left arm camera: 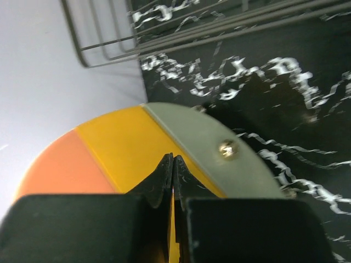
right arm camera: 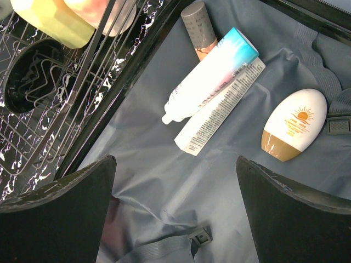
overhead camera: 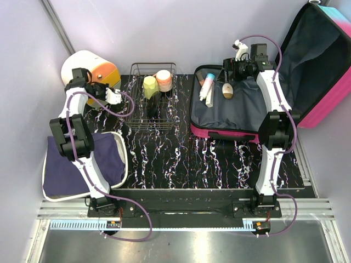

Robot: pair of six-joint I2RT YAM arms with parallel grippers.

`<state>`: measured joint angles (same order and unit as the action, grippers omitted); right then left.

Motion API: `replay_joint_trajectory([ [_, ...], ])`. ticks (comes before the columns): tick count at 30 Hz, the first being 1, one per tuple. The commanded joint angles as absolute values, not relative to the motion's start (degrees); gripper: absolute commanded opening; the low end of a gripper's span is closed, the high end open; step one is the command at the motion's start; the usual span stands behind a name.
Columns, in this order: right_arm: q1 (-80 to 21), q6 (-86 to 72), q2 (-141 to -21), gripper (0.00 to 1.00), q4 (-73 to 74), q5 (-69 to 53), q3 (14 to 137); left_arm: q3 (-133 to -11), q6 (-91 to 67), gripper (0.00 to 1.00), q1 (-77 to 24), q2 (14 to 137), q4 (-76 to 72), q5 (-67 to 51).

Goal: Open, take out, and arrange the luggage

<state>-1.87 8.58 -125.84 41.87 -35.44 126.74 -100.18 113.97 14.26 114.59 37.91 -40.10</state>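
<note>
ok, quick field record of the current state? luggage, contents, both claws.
luggage: open, lid raised, far right
inside: white tube, long box, sunscreen bottle
wire basket: yellow bottle, peach jar inside
left claw: shut, at orange-yellow round box
right claw: open, above luggage lining

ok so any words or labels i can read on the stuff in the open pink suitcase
Long white carton: rows of fine print, too small to read.
White oval bottle with tan cap: orange sun logo, lettering under it blurred.
White tube with blue cap: no text shows.
Nothing else legible.
</note>
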Motion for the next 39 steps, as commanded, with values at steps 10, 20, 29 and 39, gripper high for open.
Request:
replay_joint_trajectory([
  [10, -2.29, 8.35, -124.37, 1.00, 41.57, -36.39, 127.80, -90.00, 116.46, 0.50, 13.27, 103.98, 24.89, -43.51],
  [20, -2.29, 7.82, -124.45, 1.00, 41.31, -36.91, 127.09, -93.33, 117.25, 0.56, 15.56, 107.83, 22.50, -37.71],
  [29, -2.28, 7.74, -124.37, 1.00, 41.75, -36.47, 127.27, -96.32, 115.06, 0.47, 16.26, 111.97, 17.77, -35.68],
  [39, -2.20, 7.38, -124.54, 1.00, 41.92, -37.26, 127.53, -93.16, 114.88, 0.46, 16.17, 108.90, 16.87, -39.10],
])
